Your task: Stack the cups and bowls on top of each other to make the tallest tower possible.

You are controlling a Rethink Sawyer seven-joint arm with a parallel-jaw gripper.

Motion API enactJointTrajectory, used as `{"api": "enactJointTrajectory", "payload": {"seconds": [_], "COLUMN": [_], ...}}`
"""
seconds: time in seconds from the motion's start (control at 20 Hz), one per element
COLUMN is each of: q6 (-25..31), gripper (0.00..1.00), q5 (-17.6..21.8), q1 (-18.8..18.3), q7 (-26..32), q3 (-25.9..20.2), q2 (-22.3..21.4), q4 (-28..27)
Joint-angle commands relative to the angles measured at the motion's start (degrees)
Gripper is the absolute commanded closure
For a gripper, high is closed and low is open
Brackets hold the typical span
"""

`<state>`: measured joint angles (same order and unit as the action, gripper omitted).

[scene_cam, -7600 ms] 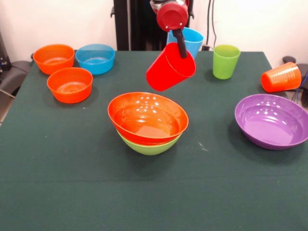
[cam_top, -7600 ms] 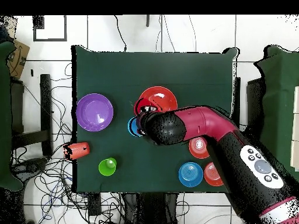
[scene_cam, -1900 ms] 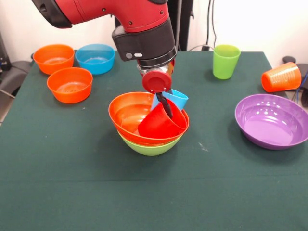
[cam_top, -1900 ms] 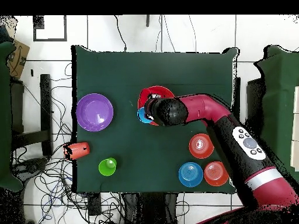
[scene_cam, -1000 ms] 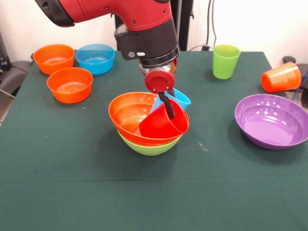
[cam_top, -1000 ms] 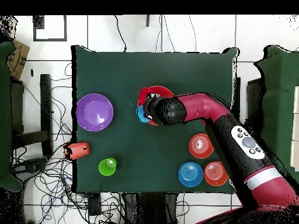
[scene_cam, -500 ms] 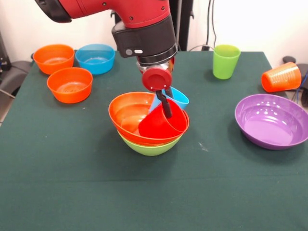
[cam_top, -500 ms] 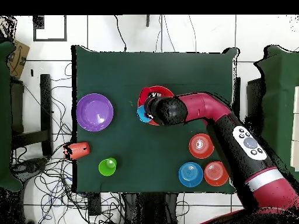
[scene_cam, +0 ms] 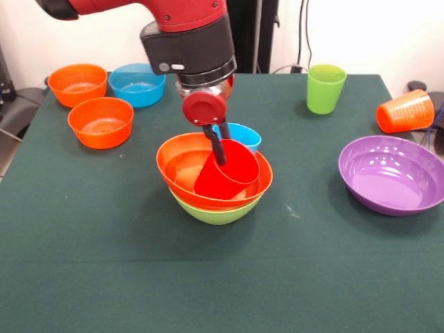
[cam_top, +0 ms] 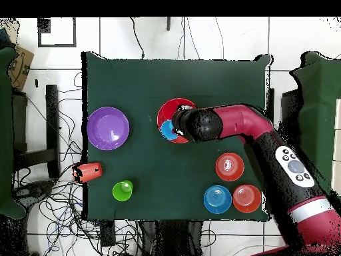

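The tower is a large orange-red bowl (scene_cam: 182, 166) nested in a lime green bowl (scene_cam: 215, 212) at mid-table. My gripper (scene_cam: 220, 158) reaches down into it, shut on the rim of the tilted red cup (scene_cam: 227, 177), whose base rests inside the orange-red bowl. A light blue cup (scene_cam: 240, 133) leans tight against the red cup's far side at the bowl's back rim. I cannot tell if it is gripped too. In the overhead view my arm (cam_top: 220, 123) covers the gripper, and the light blue cup (cam_top: 169, 131) peeks out over the bowl (cam_top: 174, 109).
A lime green cup (scene_cam: 326, 87) stands at the back right, an orange cup (scene_cam: 406, 111) lies on its side by the right edge, and a purple bowl (scene_cam: 392, 173) sits near it. Two small orange bowls (scene_cam: 78, 83) (scene_cam: 101, 122) and a small blue bowl (scene_cam: 137, 84) group at the back left.
The gripper has carried the red cup, with the light blue cup against it, down from above the table into the orange-red bowl. Lately it shifted left and the red cup stands more upright.
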<state>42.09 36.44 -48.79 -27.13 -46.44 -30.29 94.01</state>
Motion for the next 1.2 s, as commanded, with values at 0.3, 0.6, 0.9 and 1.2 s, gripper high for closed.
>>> {"api": "enactJointTrajectory", "payload": {"seconds": [0.3, 0.6, 0.9, 1.2], "q6": [3.27, 2.22, 2.08, 2.55], "gripper": [0.0, 0.0, 0.0, 0.0], "q5": [7.97, 8.54, 9.41, 9.31], "q1": [-0.01, 0.6, 0.98, 1.2], "q7": [6.86, 5.55, 3.58, 2.03], "q3": [5.1, 5.58, 5.52, 5.44], "q2": [2.26, 2.5, 2.27, 1.29], "q4": [-4.54, -4.72, -4.54, -3.88]}}
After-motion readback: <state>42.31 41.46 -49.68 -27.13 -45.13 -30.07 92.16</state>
